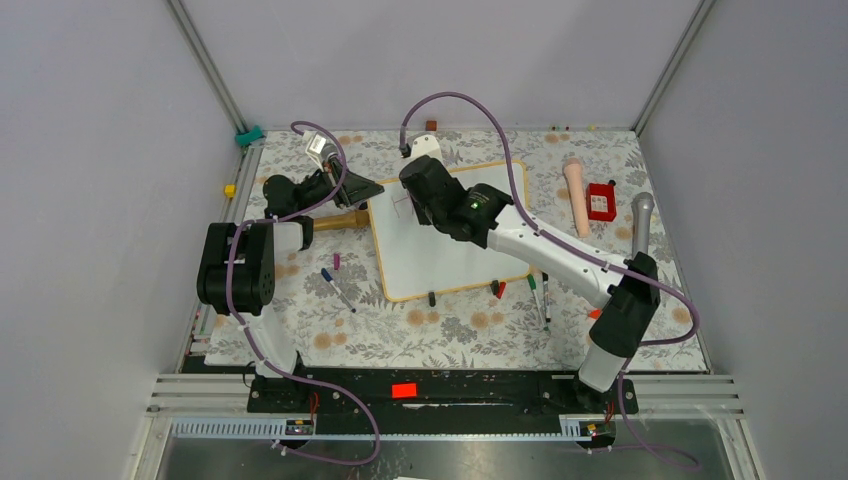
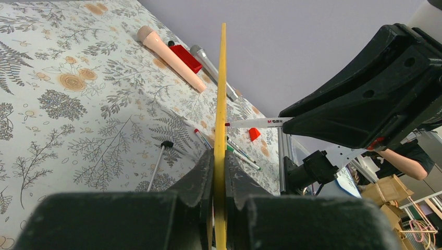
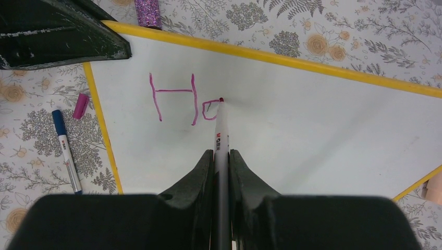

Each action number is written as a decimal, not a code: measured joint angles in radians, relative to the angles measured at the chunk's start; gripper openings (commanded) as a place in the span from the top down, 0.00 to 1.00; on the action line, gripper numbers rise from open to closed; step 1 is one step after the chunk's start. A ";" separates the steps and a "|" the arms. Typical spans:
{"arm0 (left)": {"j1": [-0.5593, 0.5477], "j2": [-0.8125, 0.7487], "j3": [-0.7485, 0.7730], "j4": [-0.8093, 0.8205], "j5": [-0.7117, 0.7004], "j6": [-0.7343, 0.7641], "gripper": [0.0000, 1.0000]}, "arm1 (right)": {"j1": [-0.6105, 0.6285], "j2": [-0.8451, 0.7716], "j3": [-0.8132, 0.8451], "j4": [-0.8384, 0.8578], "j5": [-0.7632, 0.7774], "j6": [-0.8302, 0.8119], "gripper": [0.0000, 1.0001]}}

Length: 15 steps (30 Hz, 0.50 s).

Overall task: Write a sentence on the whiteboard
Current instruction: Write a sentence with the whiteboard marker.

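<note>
Right gripper (image 3: 221,156): black fingers pinched together on a slim white marker (image 3: 221,130), its pink tip touching the board.
Left gripper (image 2: 219,172): matte black jaws clamped on the whiteboard's thin yellow rim at its left edge, near the far corner.
Whiteboard (image 1: 450,255): glossy white rectangle with rounded corners and thin yellow rim, lying at an angle mid-table between the two arms; small black feet at its near edge.
Sentence (image 3: 180,99): only a pink "H" and part of a second letter, near the board's far left corner.
Nearby on the cloth: a blue-capped pen (image 3: 66,151) and a small magenta cap (image 3: 80,105) just left of the board; a glittery purple cylinder (image 3: 148,12) beyond its far edge; green and red pens (image 1: 537,295) to its right.
Further right: a smooth peach cylinder (image 1: 577,195), a red boxy item (image 1: 601,201), a grey metallic cylinder (image 1: 641,222).
Surface: table (image 1: 330,330) covered in a pale floral print with orange blooms and grey ferns.
Room: plain lavender-grey walls with aluminium frame posts; black base rail at the near edge.
</note>
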 measured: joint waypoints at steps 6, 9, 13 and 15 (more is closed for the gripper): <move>0.000 0.000 0.000 0.000 0.000 0.000 1.00 | 0.000 0.000 0.000 0.000 -0.001 0.001 1.00; 0.000 0.000 0.000 -0.002 0.000 0.000 1.00 | 0.000 -0.006 -0.016 0.008 -0.001 0.011 1.00; 0.000 0.000 0.000 -0.003 0.000 0.000 1.00 | 0.000 -0.031 -0.065 0.015 -0.007 0.030 1.00; 0.000 0.000 0.000 -0.003 -0.001 0.001 1.00 | 0.000 -0.040 -0.085 0.015 -0.013 0.038 1.00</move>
